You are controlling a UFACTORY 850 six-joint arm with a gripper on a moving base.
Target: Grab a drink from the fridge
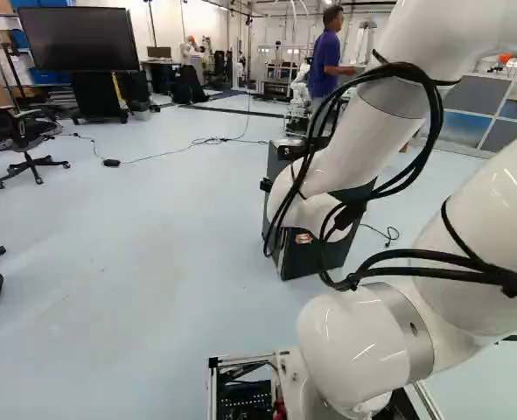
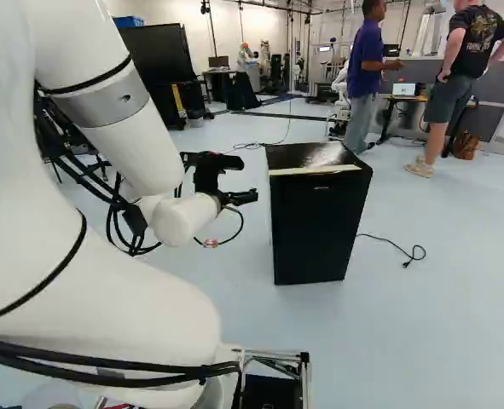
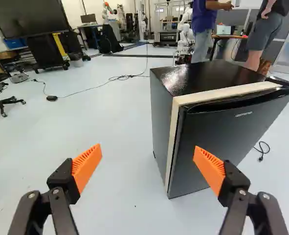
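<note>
"Pale floor (image 1: 153, 227) throughout, large screen (image 1: 79, 39) at eleven o'clock. Left base view first: where is the fridge?"

"One o'clock, standing on the floor, partly masked by the white arm (image 1: 363, 346). Its dark body (image 1: 309, 262) shows past the cabling (image 1: 424, 87)."

"Right base view?"

"Fridge upright, close to twelve o'clock, door towards the base. The arm's wrist end is at its nine o'clock side. A loose cord (image 2: 396, 247) lies on the floor at its three o'clock side. No drink seen; presumably inside, but I can't confirm that from where I stand."

"Wrist view, then. State of the gripper (image 3: 148, 148)?"

"Released. Orange pads (image 3: 88, 164) well apart, nothing held. The fridge is ahead at one o'clock; the pad on the three o'clock side overlaps the door (image 3: 222, 147) in sight, and I observe no contact."

"Door status?"

"Appears closed, pale strip (image 3: 175, 132) along the near edge, recessed lip (image 3: 232, 104) across its top."

"Step in hand?"

"Approach for opening, in my judgement. Retrieval comes later."

"Next move required?"

"Bring the gripper round towards one o'clock, set a fingertip behind the lip or door edge, then draw the door back, leaving room for its swing."

"Hazard?"

"A poorly seated finger could slip, or nudge the whole cabinet instead of opening it."
</note>
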